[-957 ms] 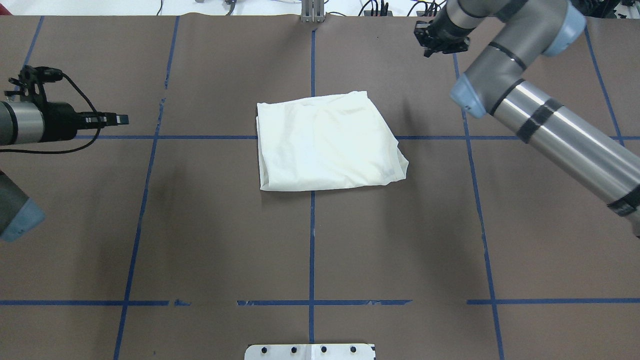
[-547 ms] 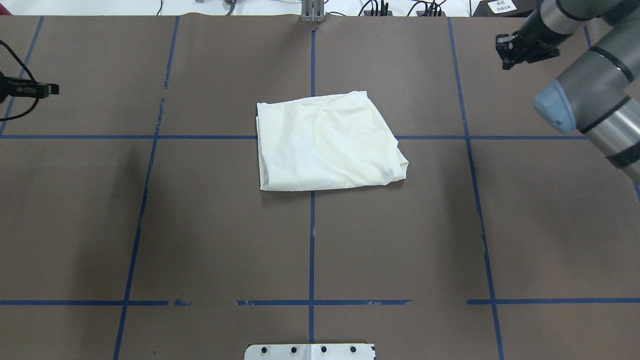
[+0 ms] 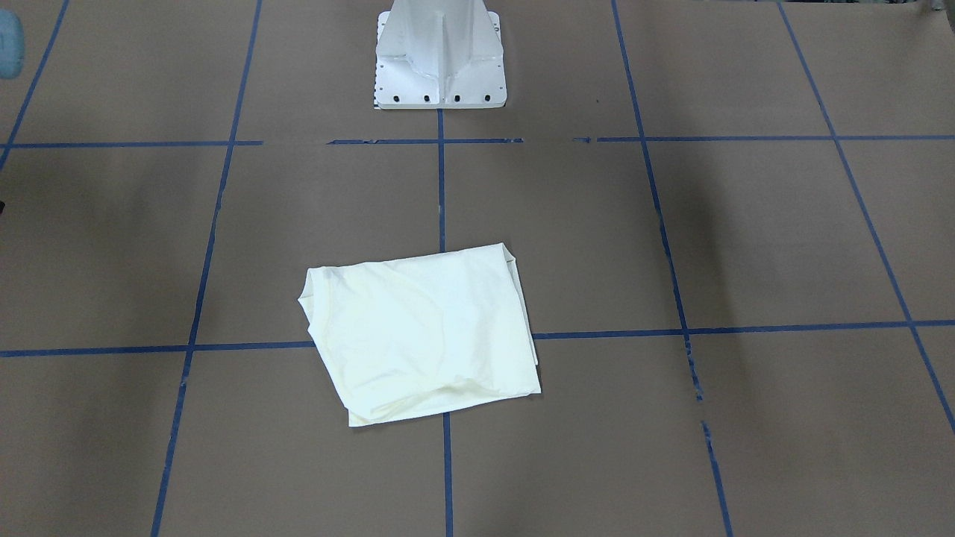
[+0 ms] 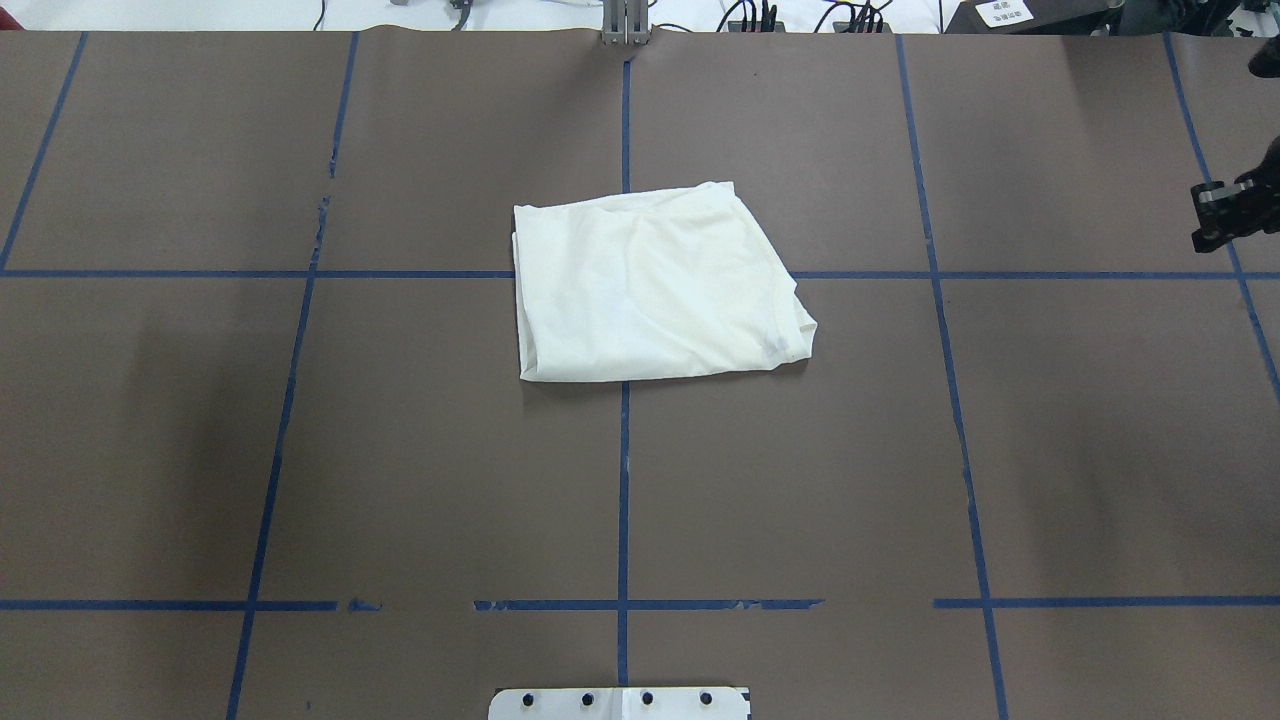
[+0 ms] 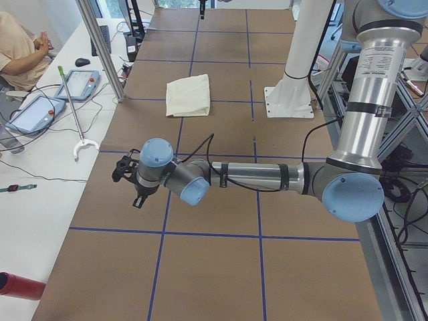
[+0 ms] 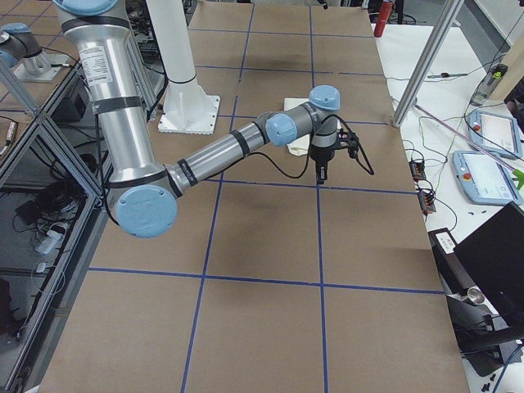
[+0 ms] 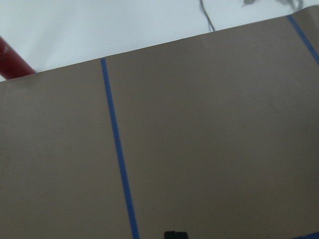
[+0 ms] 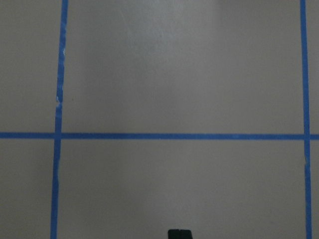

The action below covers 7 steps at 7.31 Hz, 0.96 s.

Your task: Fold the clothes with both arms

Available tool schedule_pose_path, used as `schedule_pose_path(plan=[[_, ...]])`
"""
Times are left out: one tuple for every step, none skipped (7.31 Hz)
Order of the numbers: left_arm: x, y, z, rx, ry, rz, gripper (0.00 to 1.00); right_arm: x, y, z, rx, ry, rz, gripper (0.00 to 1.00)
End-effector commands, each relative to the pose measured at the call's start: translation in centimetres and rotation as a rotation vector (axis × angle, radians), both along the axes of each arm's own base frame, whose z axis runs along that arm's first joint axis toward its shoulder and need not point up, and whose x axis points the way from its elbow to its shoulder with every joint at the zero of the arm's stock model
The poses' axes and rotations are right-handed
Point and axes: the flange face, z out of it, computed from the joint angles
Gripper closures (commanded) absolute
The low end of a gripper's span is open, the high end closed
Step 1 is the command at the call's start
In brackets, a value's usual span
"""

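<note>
The cream shirt [image 4: 655,285] lies folded into a rough square at the table's middle, plain side up. It also shows in the front-facing view [image 3: 421,335] and the left view [image 5: 188,95]. No print shows. My right gripper [image 4: 1215,228] hangs at the overhead view's right edge, far from the shirt. In its wrist view its fingertips [image 8: 179,234] sit together over bare paper, shut and empty. My left gripper [image 5: 137,199] is out of the overhead view, near the table's left end. In the left wrist view its fingertips [image 7: 175,235] are together, shut and empty.
Brown paper with blue tape lines [image 4: 624,480] covers the table. The white pedestal base [image 3: 440,56] stands at the robot's edge. In the left view a side table holds tablets [image 5: 83,81], a red cylinder [image 5: 20,286] lies near, and a person [image 5: 20,50] sits beyond.
Both arms have swung outward from the shirt. The left arm has left the overhead view on the left; the right gripper has moved from the far middle-right to the right edge. The shirt is unmoved.
</note>
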Motion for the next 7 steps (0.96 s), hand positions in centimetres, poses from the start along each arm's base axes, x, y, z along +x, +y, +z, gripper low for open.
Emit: schedule_pose_path(plan=[[-2.9, 3.1, -6.2, -0.174, 0.022, 0.028, 0.01, 1.0, 1.5, 1.5, -0.017, -0.020, -0.003, 0.00], [-3.3, 5.8, -7.3, -0.275, 0.019, 0.023, 0.00, 1.6, 1.3, 1.7, -0.022, -0.019, 0.011, 0.00], [-2.5, 12.4, -3.1, -0.290, 0.011, 0.091, 0.00, 3.1, 1.0, 2.5, -0.039, -0.026, 0.036, 0.00], [-2.3, 14.0, -2.1, -0.249, 0.003, 0.109, 0.00, 3.8, 1.4, 3.4, -0.057, -0.020, 0.046, 0.00], [-2.3, 14.8, -0.7, -0.230, 0.003, 0.104, 0.00, 5.1, 2.5, 5.2, -0.086, -0.010, 0.061, 0.00], [-2.2, 14.6, 0.7, -0.230, 0.010, 0.107, 0.00, 6.6, 3.4, 6.8, -0.090, -0.003, 0.055, 0.00], [-2.1, 14.4, 0.7, -0.215, 0.023, 0.113, 0.00, 8.1, 4.4, 9.6, -0.090, 0.010, 0.017, 0.00]])
